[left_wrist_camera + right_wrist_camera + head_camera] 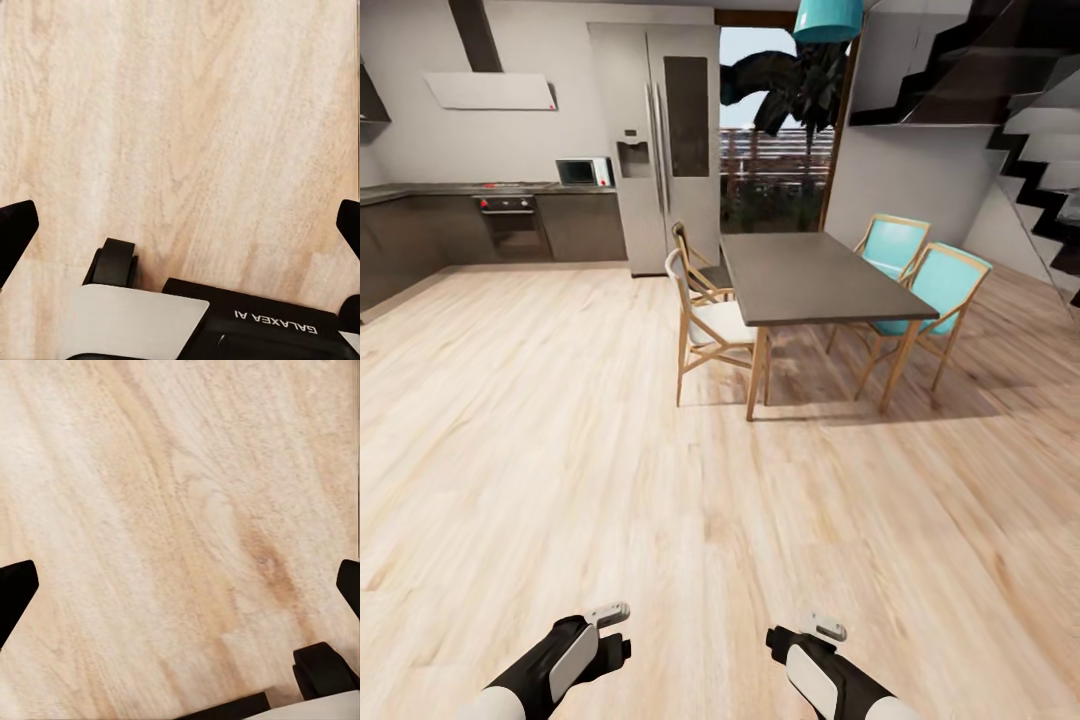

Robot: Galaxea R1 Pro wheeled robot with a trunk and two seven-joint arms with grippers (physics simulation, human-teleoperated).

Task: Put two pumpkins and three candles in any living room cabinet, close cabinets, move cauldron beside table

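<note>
The pumpkins, candles, cabinet, cauldron and the living-room table are out of view. I face a kitchen and dining area across light plank floor (560,450). My left gripper (610,628) hangs low over the floor at the near left, and my right gripper (812,634) does the same at the near right. In the left wrist view the left gripper (180,225) has its dark fingertips (15,229) spread to the frame edges, with bare planks between them. The right gripper (180,585) stands just as wide, its fingertips (15,589) holding nothing.
A dark dining table (810,275) on wooden legs stands ahead right, with two pale wooden chairs (710,325) and two turquoise chairs (945,285). Behind are a steel fridge (660,140), grey kitchen units with an oven (510,225), a glass door (775,170) and a staircase (1030,110).
</note>
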